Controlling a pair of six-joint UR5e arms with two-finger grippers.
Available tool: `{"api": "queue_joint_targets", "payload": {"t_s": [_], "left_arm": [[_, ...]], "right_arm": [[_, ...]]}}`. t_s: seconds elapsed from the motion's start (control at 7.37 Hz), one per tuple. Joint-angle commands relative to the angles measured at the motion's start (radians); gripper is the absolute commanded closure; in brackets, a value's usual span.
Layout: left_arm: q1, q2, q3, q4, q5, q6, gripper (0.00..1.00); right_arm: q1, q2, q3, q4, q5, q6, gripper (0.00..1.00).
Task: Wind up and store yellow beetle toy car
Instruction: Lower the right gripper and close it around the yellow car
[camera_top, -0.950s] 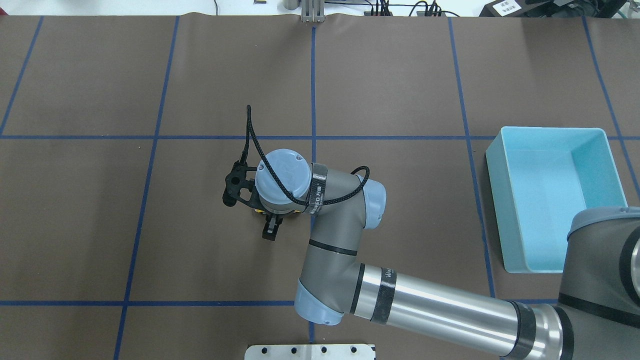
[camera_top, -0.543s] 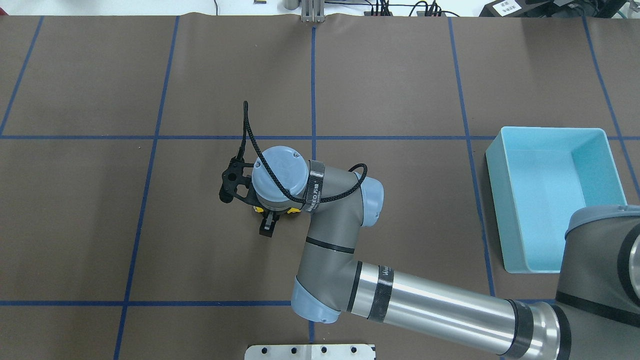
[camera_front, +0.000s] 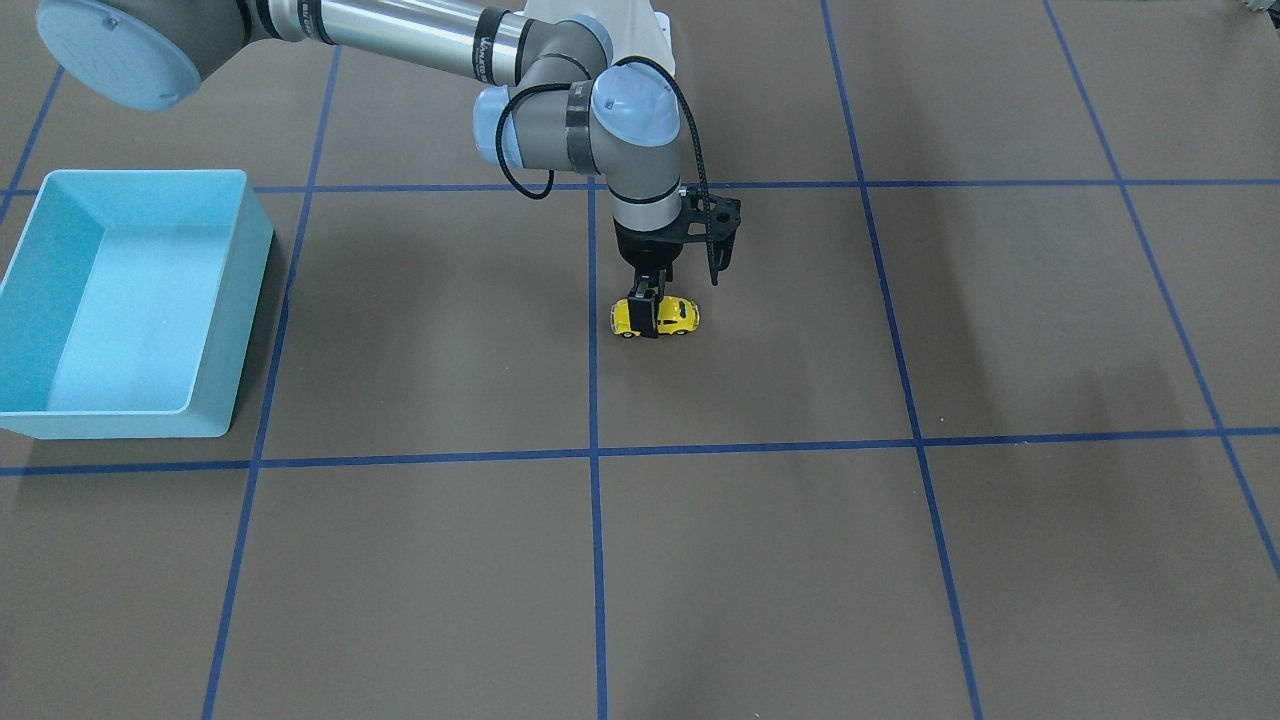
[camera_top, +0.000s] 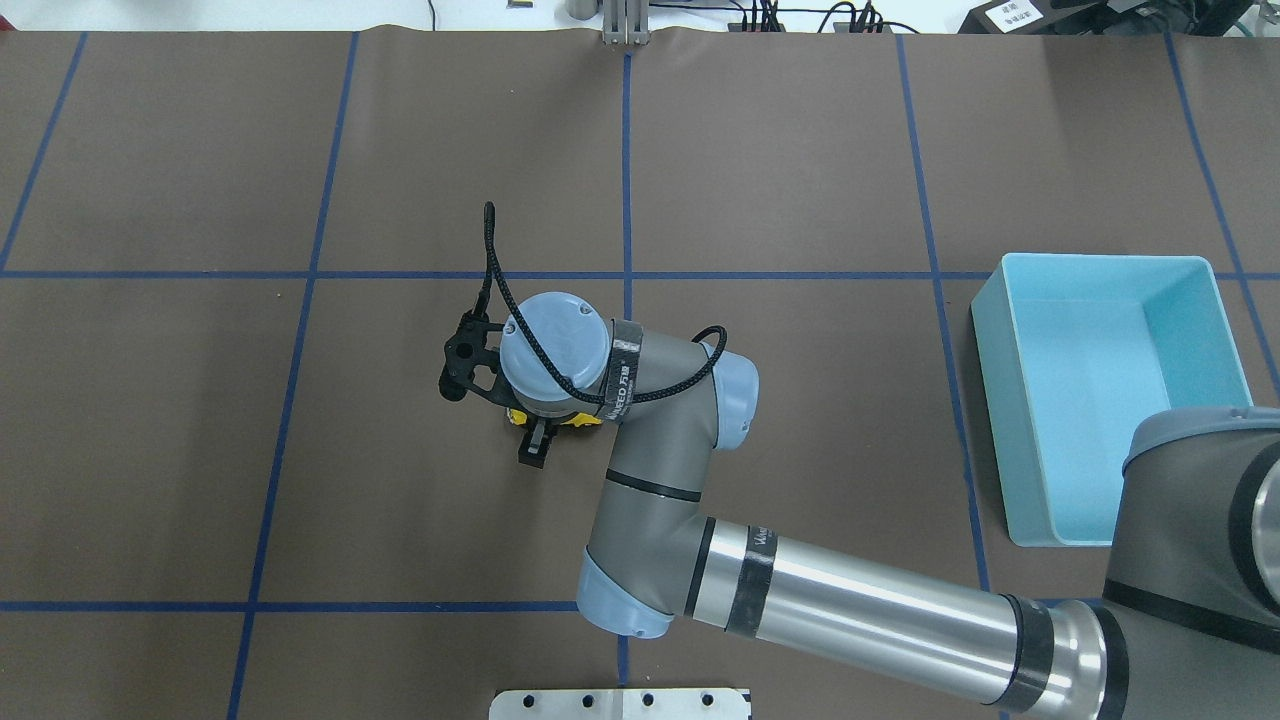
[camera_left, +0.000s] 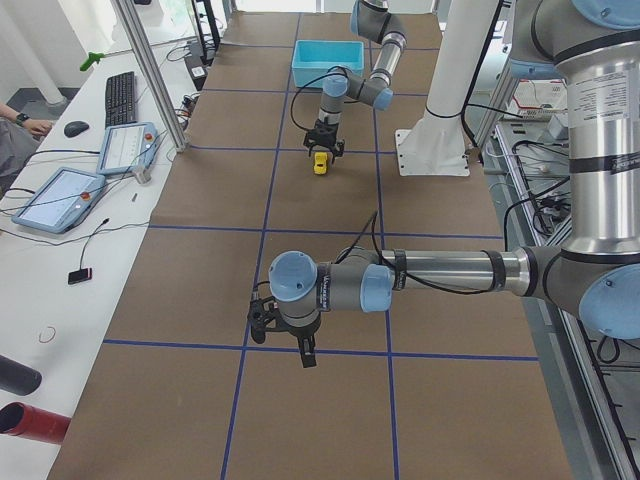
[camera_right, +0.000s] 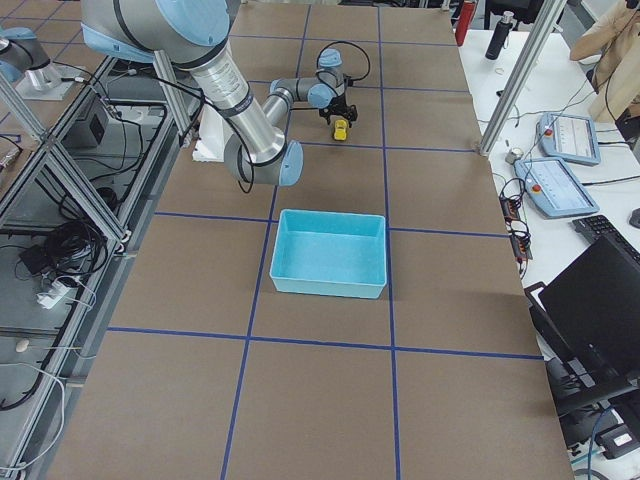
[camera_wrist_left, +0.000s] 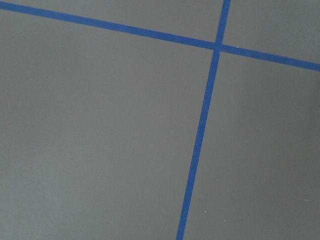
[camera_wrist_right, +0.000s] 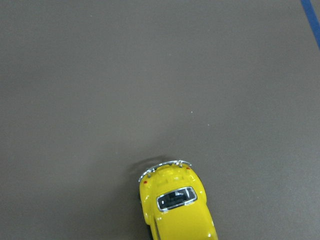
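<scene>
The right gripper (camera_front: 651, 320) has the tiny glossy yellow beetle-shaped toy car (camera_front: 682, 316) between its open black fingers, wheels on the brown table mat (camera_front: 800, 560); the left gripper (camera_left: 303, 352) cannot be judged.

The right arm (camera_top: 880, 600) has a bright silver forearm tube, matte grey joint housings and pale blue round caps (camera_top: 555, 345); the wrist cap shows two small screws. Thin black rings mark the joint seams, and black bands (camera_top: 622, 372) carry white lettering. A black braided cable (camera_top: 490, 250) loops over the wrist to a black camera bracket (camera_top: 465, 355). The right gripper (camera_front: 650, 315) is black with slim jaws. The left arm (camera_left: 450, 270) has the same colours and shapes
</scene>
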Motion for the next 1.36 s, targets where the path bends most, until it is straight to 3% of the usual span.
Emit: {"api": "queue_joint_targets", "payload": {"t_s": [0.0,0.14,0.27,0.41,0.54,0.68,0.95,1.22], "left_arm": [[0.000,-0.002,0.000,-0.001,0.000,0.000,0.00],[0.002,0.000,0.000,-0.001,0.000,0.000,0.00],[0.002,-0.002,0.000,-0.001,0.000,-0.002,0.00],[0.002,-0.002,0.000,-0.001,0.000,-0.002,0.00],[0.002,-0.002,-0.002,-0.001,0.000,-0.002,0.00],[0.002,-0.002,-0.002,-0.001,0.000,-0.002,0.00],[0.002,-0.002,-0.002,0.001,0.000,-0.004,0.00],[0.002,-0.002,-0.005,-0.001,-0.001,-0.004,0.00]], "right_arm": [[0.001,0.033,-0.048,0.012,-0.004,-0.001,0.22],[0.001,0.033,-0.045,0.012,-0.004,0.001,0.67],[0.001,0.025,-0.037,0.012,-0.004,0.005,0.92],[0.003,0.022,-0.016,0.010,0.002,0.007,1.00],[0.004,0.018,0.028,-0.023,0.030,0.007,1.00],[0.009,0.018,0.097,-0.130,0.051,0.007,1.00],[0.063,-0.007,0.330,-0.429,0.133,0.005,1.00],[0.192,-0.223,0.555,-0.490,0.282,-0.012,1.00]]}}
